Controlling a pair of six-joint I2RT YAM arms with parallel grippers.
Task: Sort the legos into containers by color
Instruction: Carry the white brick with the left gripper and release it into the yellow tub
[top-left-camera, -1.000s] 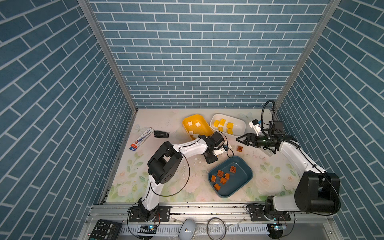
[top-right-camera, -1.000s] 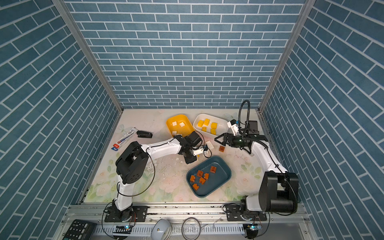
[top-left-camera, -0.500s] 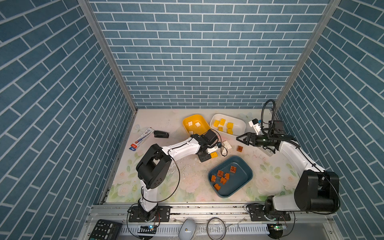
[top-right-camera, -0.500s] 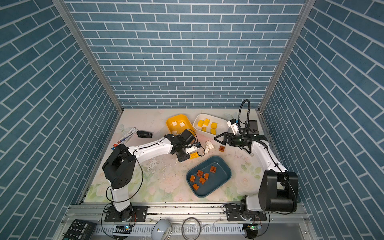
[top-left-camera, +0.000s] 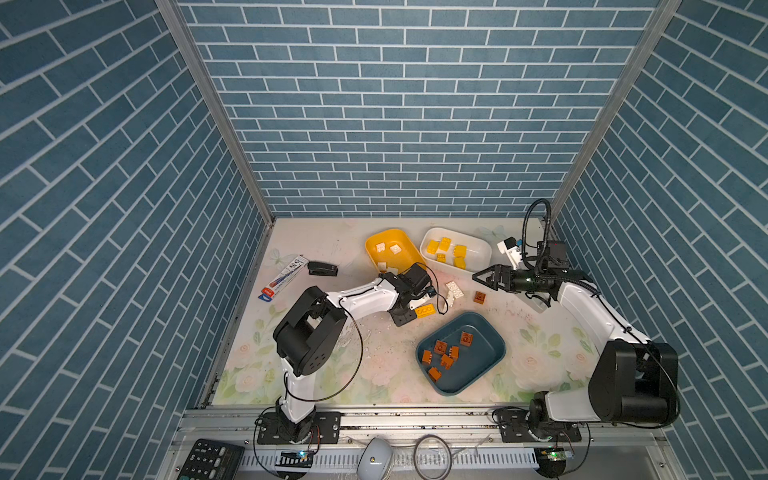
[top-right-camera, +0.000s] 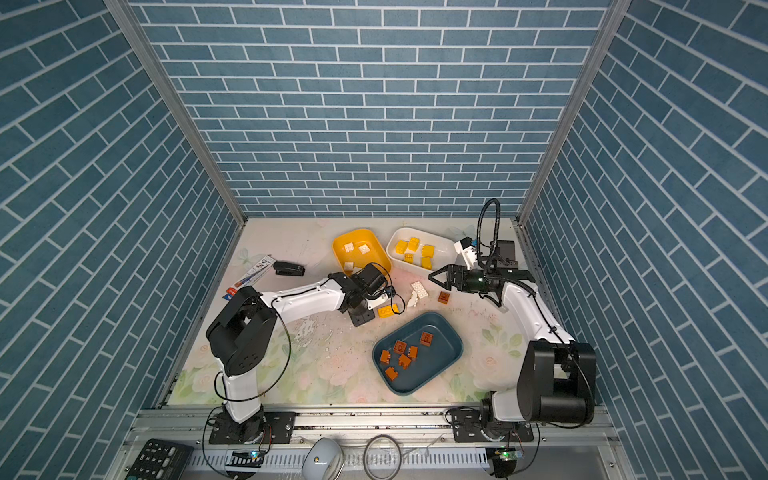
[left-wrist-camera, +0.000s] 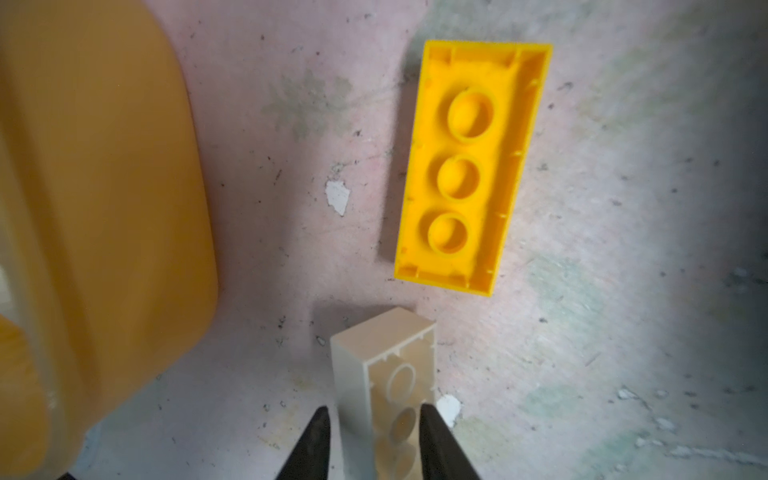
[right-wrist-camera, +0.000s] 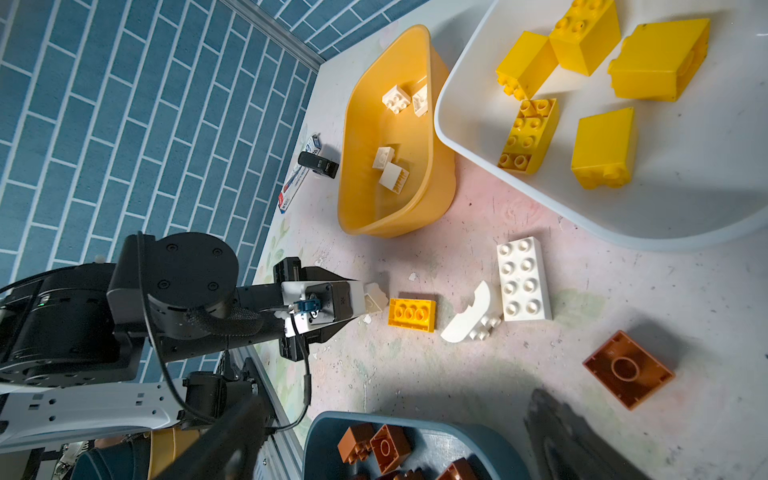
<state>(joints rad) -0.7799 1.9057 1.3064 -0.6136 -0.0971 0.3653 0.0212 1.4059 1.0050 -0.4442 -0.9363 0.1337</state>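
My left gripper (left-wrist-camera: 374, 419) sits low on the table beside the mustard yellow tub (top-left-camera: 390, 237). Its jaws stand a little apart around a white brick (left-wrist-camera: 386, 357) lying on its side, with a gap showing at one finger. A yellow 2x4 brick (top-left-camera: 424, 311) lies upside down just past it. A white 2x4 (top-left-camera: 454, 289), a curved white piece (right-wrist-camera: 469, 316) and a brown brick (top-left-camera: 479, 297) lie loose nearby. My right gripper (top-left-camera: 482, 277) hangs open and empty above the brown brick. White bricks lie in the yellow tub, yellow ones in the white tub (top-left-camera: 478, 253), brown ones in the teal tub (top-left-camera: 484, 353).
A black stapler (top-left-camera: 322, 269) and a flat printed packet (top-left-camera: 284, 277) lie at the back left of the table. The yellow tub's wall (left-wrist-camera: 104, 187) is close beside my left gripper. The teal tub's rim (right-wrist-camera: 478, 432) lies nearer the table's front than my right gripper.
My left arm has swung leftward, away from the teal tub toward the yellow tub's near end, and its jaws have parted a little. The right arm has held still.
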